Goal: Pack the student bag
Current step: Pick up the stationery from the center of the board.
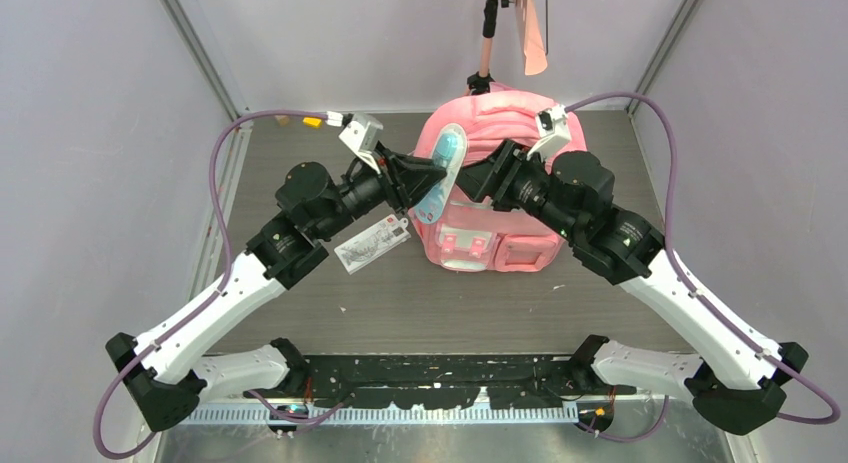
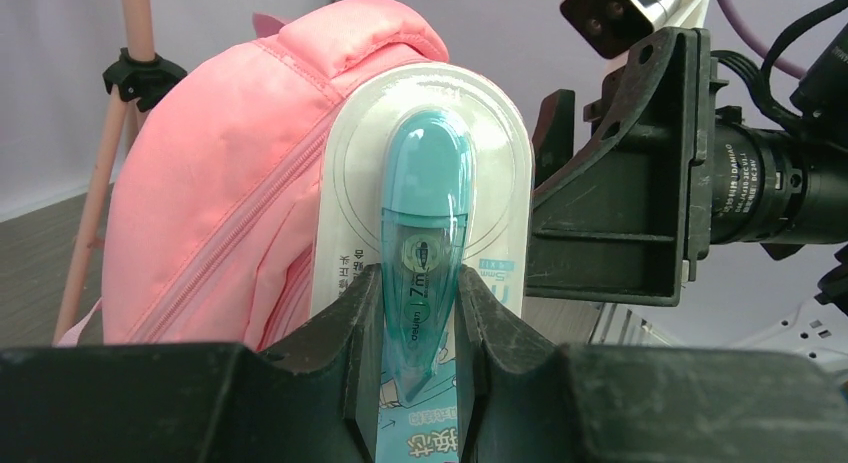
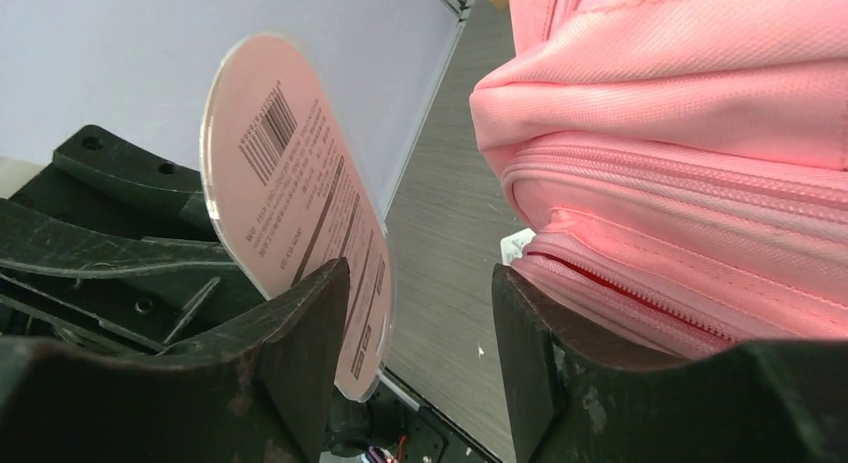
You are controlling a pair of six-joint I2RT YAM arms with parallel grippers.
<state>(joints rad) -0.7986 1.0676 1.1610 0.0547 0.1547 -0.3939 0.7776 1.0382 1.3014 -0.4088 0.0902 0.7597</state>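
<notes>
The student bag, a bright pink backpack, lies at the middle back of the table. My left gripper is shut on a blister pack holding a teal correction tape and holds it up against the bag's left side. In the left wrist view the correction tape stands upright between my fingers, with the bag behind it. My right gripper is open. The pack's pink barcode back sits just by its left finger and the bag's zipped side by its right finger.
A white printed card lies on the table left of the bag. A pink stand with a peach cloth rises behind the bag. Grey walls close in on the table at the left, right and back.
</notes>
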